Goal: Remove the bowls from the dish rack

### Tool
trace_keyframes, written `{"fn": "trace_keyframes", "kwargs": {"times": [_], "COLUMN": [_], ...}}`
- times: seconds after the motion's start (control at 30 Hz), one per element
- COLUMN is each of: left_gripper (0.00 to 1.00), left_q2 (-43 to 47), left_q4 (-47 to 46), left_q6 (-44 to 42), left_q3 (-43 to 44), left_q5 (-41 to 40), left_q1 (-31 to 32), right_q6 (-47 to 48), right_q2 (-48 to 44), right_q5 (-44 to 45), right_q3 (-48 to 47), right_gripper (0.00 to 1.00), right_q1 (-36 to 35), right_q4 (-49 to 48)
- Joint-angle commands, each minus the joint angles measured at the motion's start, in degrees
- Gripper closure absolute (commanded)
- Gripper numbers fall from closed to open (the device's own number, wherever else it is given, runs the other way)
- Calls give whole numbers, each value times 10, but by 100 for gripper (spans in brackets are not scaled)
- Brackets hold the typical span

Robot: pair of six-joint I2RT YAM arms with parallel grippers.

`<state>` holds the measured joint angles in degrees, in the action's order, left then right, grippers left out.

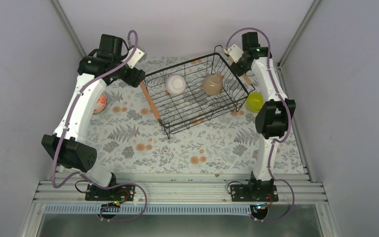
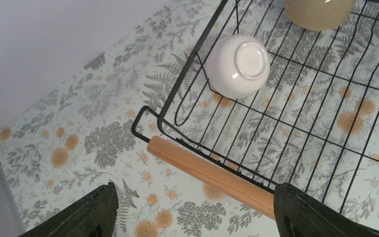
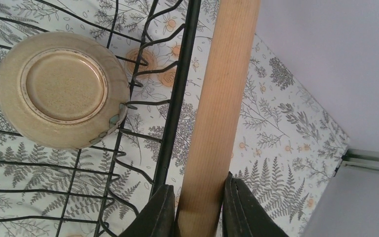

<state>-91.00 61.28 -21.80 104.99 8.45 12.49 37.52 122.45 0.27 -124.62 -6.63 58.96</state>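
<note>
Two bowls [image 1: 175,84] [image 1: 212,85] sit in the dish rack [image 1: 158,106], a third bowl [image 1: 100,103] left, a fourth bowl [image 1: 254,101] right.

1. My left arm [image 1: 81,106] rises from its base at the near edge. It folds at a low elbow on the left, then reaches forward and inward.
2. My left gripper [image 2: 194,186] is spread wide and angled downward. Its fingers [image 2: 94,212] are well apart and grip nothing.
3. My right arm [image 1: 271,98] runs almost straight up the right side, with the wrist turned inward at the far end.
4. My right gripper [image 3: 197,190] clamps a wooden rod handle [image 3: 217,98], with one finger pressed against each side.
</note>
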Motion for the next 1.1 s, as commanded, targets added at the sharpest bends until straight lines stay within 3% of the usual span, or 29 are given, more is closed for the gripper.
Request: {"fn": "trace_keyframes", "kwargs": {"times": [0.0,0.27,1.07], "left_gripper": [21,21,21], "left_q2": [2,-4,-4], "left_q4": [-17,-26,-35], "left_q6": [1,5,19], "left_q3": [-19,-22,-35], "left_q5": [9,17,28], "left_q1": [-2,-2,-1], "right_q6": [82,138,240], "right_q2": [3,-55,-32], "right_q5": [-16,-40,-67], "right_q3": [63,142,97], "right_gripper": [95,96,96], "right_q1": [-17,-23,-29], "right_q4": [72,72,96]}}
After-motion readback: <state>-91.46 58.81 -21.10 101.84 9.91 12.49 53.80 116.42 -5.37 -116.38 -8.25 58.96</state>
